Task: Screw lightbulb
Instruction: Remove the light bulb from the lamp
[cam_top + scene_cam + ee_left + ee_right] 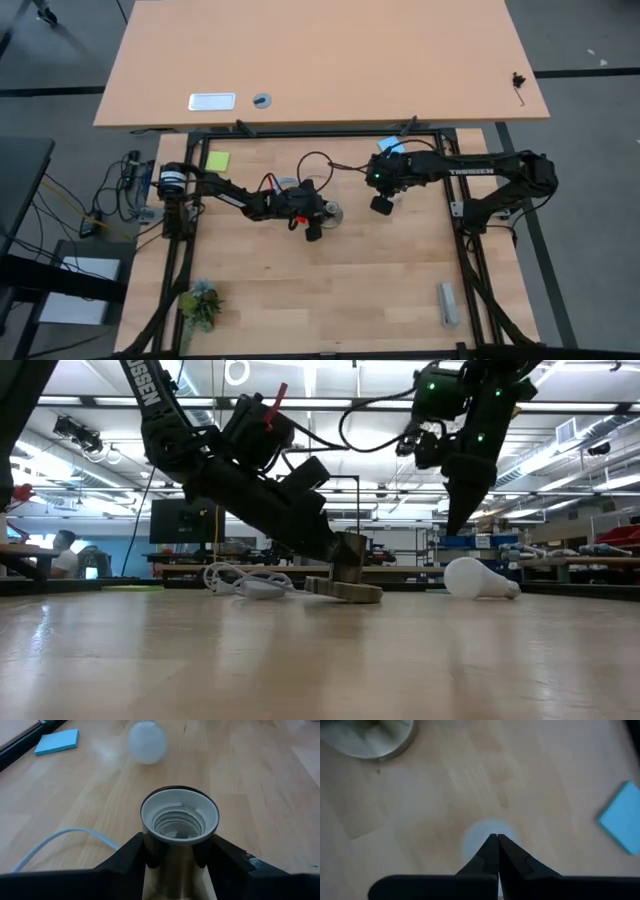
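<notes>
A: Where was the left pincer (175, 865)?
B: Low over the middle of the tabletop (300, 290). Its fingers (125, 857) were clamped on the sides of the socket (179, 815), one on each flank. The socket's open threaded mouth faced up, toward the wrist.

A: Socket flat on the wood?
B: In the low view its round base (345, 591) sat tilted, with the far edge lifted off the wood. A white cable (240, 582) lay looped just behind it.

A: And the lightbulb?
B: The lightbulb (478, 578) lay on its side on the tabletop, loose, with nothing gripping it. It was ahead of the left pincer, past the socket mouth and clear of it, with bare wood between. In the left wrist view it showed as a blurred white round shape (147, 742).

A: Right pincer?
B: The right pincer (458, 520) was raised, tips pointing down, with the fingers pressed together and nothing between them. The bulb lay below the tips; the right wrist view showed a pale blur (487, 837) right at the closed tips. The low view showed air between the tips and the bulb.

A: Anything else nearby?
B: A blue notepad (622, 817) lay flat on the wood off to one side of the right pincer. The edge of the socket base showed farther off on the other side.
</notes>
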Controlling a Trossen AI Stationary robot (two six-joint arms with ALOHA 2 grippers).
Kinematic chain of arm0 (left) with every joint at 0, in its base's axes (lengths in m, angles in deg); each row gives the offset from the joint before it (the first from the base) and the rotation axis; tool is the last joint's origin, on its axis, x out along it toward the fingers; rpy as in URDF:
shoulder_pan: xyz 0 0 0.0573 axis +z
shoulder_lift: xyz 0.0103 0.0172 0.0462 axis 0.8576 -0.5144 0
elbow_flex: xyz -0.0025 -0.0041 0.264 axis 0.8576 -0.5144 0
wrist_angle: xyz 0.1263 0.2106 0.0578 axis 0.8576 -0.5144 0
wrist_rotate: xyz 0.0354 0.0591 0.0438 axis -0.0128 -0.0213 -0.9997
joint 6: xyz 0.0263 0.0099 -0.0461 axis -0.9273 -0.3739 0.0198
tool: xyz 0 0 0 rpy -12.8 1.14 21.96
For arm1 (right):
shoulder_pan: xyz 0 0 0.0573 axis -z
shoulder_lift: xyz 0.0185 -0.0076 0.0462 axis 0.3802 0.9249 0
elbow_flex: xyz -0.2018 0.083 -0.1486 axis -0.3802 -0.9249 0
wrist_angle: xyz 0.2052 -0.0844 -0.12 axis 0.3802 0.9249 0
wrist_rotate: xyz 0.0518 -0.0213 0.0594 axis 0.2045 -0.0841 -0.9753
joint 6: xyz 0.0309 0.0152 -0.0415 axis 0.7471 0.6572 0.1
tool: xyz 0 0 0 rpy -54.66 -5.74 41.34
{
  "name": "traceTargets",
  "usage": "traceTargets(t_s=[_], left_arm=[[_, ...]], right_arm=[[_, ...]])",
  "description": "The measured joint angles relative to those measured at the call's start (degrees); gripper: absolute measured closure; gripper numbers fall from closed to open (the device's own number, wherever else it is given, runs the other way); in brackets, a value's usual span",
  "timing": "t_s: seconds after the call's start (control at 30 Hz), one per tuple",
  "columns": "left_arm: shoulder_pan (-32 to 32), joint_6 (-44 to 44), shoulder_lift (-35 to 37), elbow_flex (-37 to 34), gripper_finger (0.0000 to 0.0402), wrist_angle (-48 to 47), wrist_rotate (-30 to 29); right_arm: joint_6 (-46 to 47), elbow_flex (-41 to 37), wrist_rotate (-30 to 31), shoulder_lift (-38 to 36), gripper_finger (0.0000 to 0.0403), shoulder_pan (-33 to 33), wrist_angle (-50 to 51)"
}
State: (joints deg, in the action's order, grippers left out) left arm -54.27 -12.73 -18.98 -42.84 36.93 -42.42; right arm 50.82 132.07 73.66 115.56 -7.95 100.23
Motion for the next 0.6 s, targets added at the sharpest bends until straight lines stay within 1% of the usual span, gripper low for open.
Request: traceTargets(t_s=[0.07, 0.2, 0.43, 0.5, 0.6], left_arm=[[0.00, 0.00, -0.04, 0.00, 0.0228, 0.33, 0.00], [-0.02, 1.13, -0.11, 0.31, 0.0196, 0.06, -0.20], [-0.01, 1.29, -0.11, 0.46, 0.0143, 0.23, -1.09], [-0.02, 1.29, -0.11, 0.46, 0.0134, 0.04, -1.48], [-0.02, 1.19, 0.55, 0.44, 0.0124, -0.97, -1.80]], right_arm=[[-0.25, 0.00, 0.52, -1.79, 0.0395, 0.03, 0.65], [-1.62, -0.34, 0.51, -5.35, 0.0395, 0.03, 1.08], [-10.92, -5.74, -1.92, -10.76, 0.0395, -2.38, 1.23], [-10.67, -7.36, -3.15, -11.61, 0.0393, -2.61, 1.77], [-6.58, -8.33, -6.75, -12.51, 0.0387, -2.64, 3.13]])
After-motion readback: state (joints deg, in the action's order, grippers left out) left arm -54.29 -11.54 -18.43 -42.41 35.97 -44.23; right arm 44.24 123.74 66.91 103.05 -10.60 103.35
